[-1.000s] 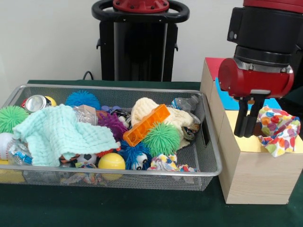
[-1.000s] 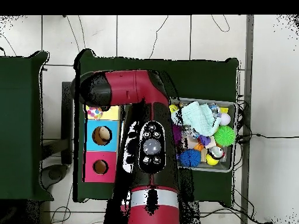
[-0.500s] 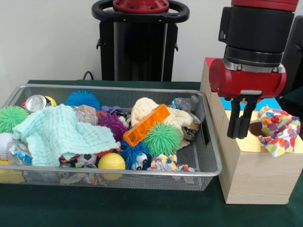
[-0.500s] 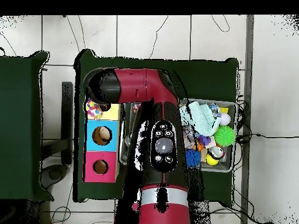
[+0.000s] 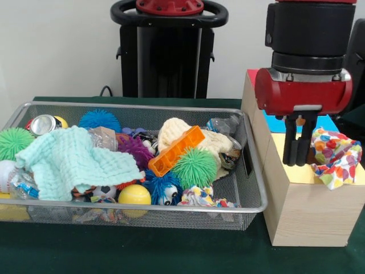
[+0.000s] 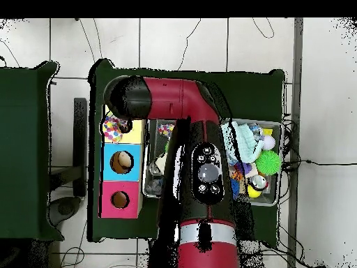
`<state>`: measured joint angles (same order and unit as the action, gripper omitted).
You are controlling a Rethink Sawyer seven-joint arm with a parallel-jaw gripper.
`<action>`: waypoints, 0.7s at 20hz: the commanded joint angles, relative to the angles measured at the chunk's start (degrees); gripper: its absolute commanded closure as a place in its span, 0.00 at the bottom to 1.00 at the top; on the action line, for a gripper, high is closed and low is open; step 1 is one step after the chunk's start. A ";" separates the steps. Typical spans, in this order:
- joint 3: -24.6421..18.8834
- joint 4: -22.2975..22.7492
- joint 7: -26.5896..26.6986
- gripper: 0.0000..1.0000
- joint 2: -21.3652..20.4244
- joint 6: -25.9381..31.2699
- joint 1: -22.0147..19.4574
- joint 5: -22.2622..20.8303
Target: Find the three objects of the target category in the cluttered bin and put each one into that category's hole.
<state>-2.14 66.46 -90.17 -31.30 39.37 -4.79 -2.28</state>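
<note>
**Dotted cloth parked on the box, not down the hole yet**

Looks like the drop-off step. Claw [image 5: 299,154] hanging over the yellow end of the wooden box [image 5: 296,214], fingers close together with nothing between them, just beside the polka-dot cloth [image 5: 335,155]. Cloth bunched up on the box top, draped toward the edge away from the wire bin [image 5: 137,212], apparently touching the claw's side but not gripped. Yellow hole mostly hidden behind the claw and cloth, so can't tell how much of the fabric is actually over the opening.

Overhead view: same cloth [image 6: 111,128] on the yellow panel, with the blue hole [image 6: 120,162] and pink hole [image 6: 119,200] further along the box, both uncovered.

Probably needs a poke or a re-grab to stuff the cloth fully down, since it sits on top rather than inside. After that, back to the bin for more fabric: mint washcloth [image 5: 71,162] spread over the end far from the box, cream knit piece [image 5: 188,140] nearer it, under the orange block [image 5: 175,150]. Both look soft and likely to snag on the spiky balls around them.
</note>
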 commanded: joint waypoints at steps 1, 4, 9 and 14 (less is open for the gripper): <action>-3.50 7.32 -5.20 1.00 -3.36 6.82 0.21 1.86; -2.75 7.48 -6.83 1.00 -5.22 8.44 0.05 3.04; -2.72 9.00 -8.22 1.00 -4.65 10.59 -1.08 5.36; -4.43 8.14 -10.40 1.00 -1.05 8.70 -1.52 9.13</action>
<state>-2.14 67.29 -90.17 -35.40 41.75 -4.60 3.39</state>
